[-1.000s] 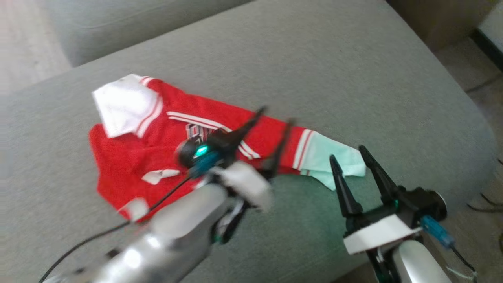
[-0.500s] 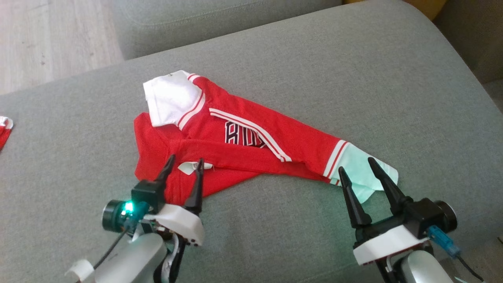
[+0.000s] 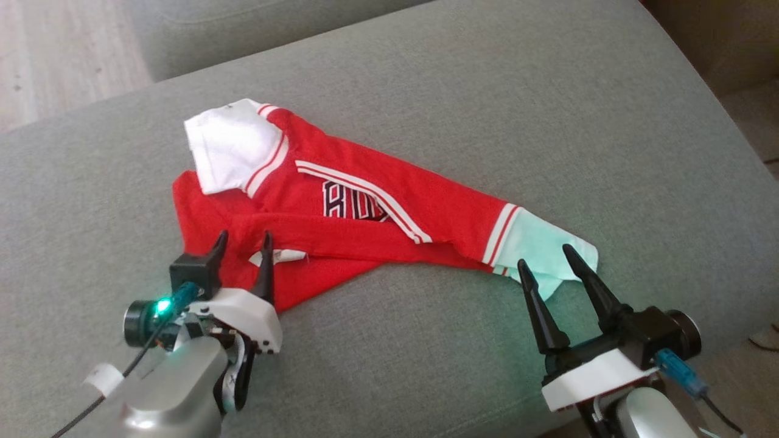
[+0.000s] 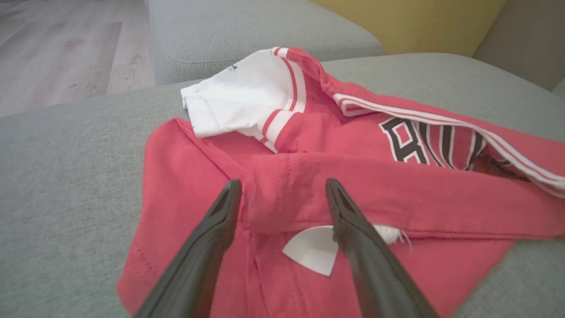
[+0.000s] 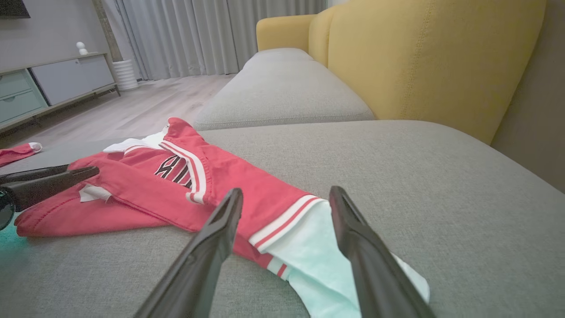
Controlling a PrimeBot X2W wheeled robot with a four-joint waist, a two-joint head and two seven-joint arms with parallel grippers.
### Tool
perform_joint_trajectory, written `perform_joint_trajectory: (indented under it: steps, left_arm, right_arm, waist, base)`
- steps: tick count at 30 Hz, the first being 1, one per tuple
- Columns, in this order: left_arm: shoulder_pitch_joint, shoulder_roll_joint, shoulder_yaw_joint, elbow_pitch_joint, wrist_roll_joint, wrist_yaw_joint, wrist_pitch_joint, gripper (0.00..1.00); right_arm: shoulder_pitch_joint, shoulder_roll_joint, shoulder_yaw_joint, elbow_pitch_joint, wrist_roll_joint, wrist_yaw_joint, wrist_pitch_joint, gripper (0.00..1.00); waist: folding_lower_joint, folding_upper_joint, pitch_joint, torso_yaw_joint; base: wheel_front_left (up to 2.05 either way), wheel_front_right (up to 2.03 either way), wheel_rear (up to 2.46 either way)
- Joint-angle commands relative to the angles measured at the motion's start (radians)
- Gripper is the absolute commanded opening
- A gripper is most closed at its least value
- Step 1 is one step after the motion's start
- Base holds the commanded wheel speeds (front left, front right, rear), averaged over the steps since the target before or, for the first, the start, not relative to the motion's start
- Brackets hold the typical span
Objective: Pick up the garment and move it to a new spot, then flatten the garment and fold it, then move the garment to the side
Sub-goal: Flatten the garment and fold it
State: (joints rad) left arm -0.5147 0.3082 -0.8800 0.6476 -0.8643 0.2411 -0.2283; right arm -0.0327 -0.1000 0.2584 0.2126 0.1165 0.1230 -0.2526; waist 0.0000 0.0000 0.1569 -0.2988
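Seat: grey sofa cushion point(image 3: 462, 109) bears everything; a wooden floor point(image 3: 55, 55) lies past its far left edge, and a yellow backrest point(image 5: 423, 57) rises behind it in the right wrist view.
Clothing: the garment point(image 3: 389, 213), a red jersey with dark lettering, lies rumpled and partly folded over itself, left of the cushion's middle, running slantwise from far left to near right.
Sleeves: a white sleeve point(image 3: 228, 146) is at the far left end and a mint sleeve point(image 3: 541, 243) at the near right end.
Tag: a white tag point(image 3: 277, 257) pokes out under a folded red band at the near edge.
Left side: the left hand point(image 3: 244, 236) has its fingers spread wide and grips nothing. Its tips sit over the garment's near left part, either side of the band's end, one just beside the tag. Whether they touch the cloth I cannot tell.
Right side: the right hand point(image 3: 543, 255) is likewise spread wide and empty, its tips at the mint sleeve.
Elsewhere: a small red cloth point(image 5: 17, 152) lies well apart, at the cushion's left.
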Motion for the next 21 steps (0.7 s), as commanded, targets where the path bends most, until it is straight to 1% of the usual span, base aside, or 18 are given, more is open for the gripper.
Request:
perform_joint_trajectory:
  steps: [1,2,3,4,5,6,11,14,17,19,21]
  left_arm:
    - [-0.054,0.016,0.042,0.001,-0.010,-0.008,-0.002,1.00]
    - [-0.057,0.013,0.043,0.010,-0.013,-0.013,-0.002,0.98]
    - [-0.060,0.011,0.045,0.019,-0.016,-0.018,-0.003,0.71]
    - [-0.062,0.008,0.046,0.027,-0.017,-0.021,-0.004,0.40]
    - [-0.064,0.006,0.045,0.034,-0.018,-0.025,-0.004,0.28]
    - [-0.066,0.004,0.043,0.038,-0.018,-0.030,-0.005,0.00]
    - [-0.067,-0.008,0.038,0.028,-0.017,-0.053,-0.011,0.00]
    - [-0.052,-0.008,0.048,-0.027,-0.023,-0.059,-0.018,0.00]
    - [-0.002,0.009,0.053,-0.138,-0.032,-0.056,-0.021,0.00]
    - [0.061,0.036,0.052,-0.243,-0.048,-0.042,-0.012,0.00]
    - [0.142,0.076,0.047,-0.358,-0.067,-0.017,0.008,0.00]
  right_arm:
    - [-0.040,0.003,0.022,-0.024,0.009,0.008,-0.009,1.00]
    - [-0.040,0.004,0.021,-0.025,0.009,0.008,-0.009,1.00]
    - [-0.039,0.005,0.019,-0.025,0.009,0.008,-0.009,1.00]
    - [-0.038,0.006,0.018,-0.026,0.009,0.008,-0.009,1.00]
    - [-0.038,0.006,0.017,-0.026,0.009,0.008,-0.009,1.00]
    - [-0.037,0.007,0.015,-0.027,0.008,0.008,-0.009,1.00]
    - [-0.027,0.009,-0.002,-0.023,0.006,0.008,-0.009,1.00]
    - [-0.014,0.010,-0.011,-0.022,0.003,0.008,-0.009,1.00]
    - [0.006,0.007,-0.019,-0.020,0.000,0.008,-0.009,1.00]
    - [0.019,0.005,-0.022,-0.020,-0.001,0.008,-0.009,1.00]
    - [0.031,0.005,-0.025,-0.021,0.000,0.008,-0.009,1.00]
  waist:
    - [0.0000,0.0000,0.008,-0.009]
    - [0.0000,0.0000,0.010,-0.011]
    - [0.0000,0.0000,0.011,-0.013]
    - [0.0000,0.0000,0.012,-0.014]
    - [0.0000,0.0000,0.013,-0.014]
    - [0.0000,0.0000,0.014,-0.013]
    - [0.0000,0.0000,0.000,0.007]
    - [0.0000,0.0000,-0.018,0.034]
    - [0.0000,0.0000,-0.042,0.071]
    - [0.0000,0.0000,-0.058,0.096]
    - [0.0000,0.0000,-0.071,0.120]
  base:
    - [0.00,0.00,0.00]
    - [0.00,0.00,0.00]
    - [0.00,0.00,0.00]
    - [0.00,0.00,0.00]
    - [0.00,0.00,0.00]
    - [0.00,0.00,0.00]
    - [0.00,0.00,0.00]
    - [0.00,0.00,0.00]
    - [0.00,0.00,0.00]
    - [0.00,0.00,0.00]
    - [0.00,0.00,0.00]
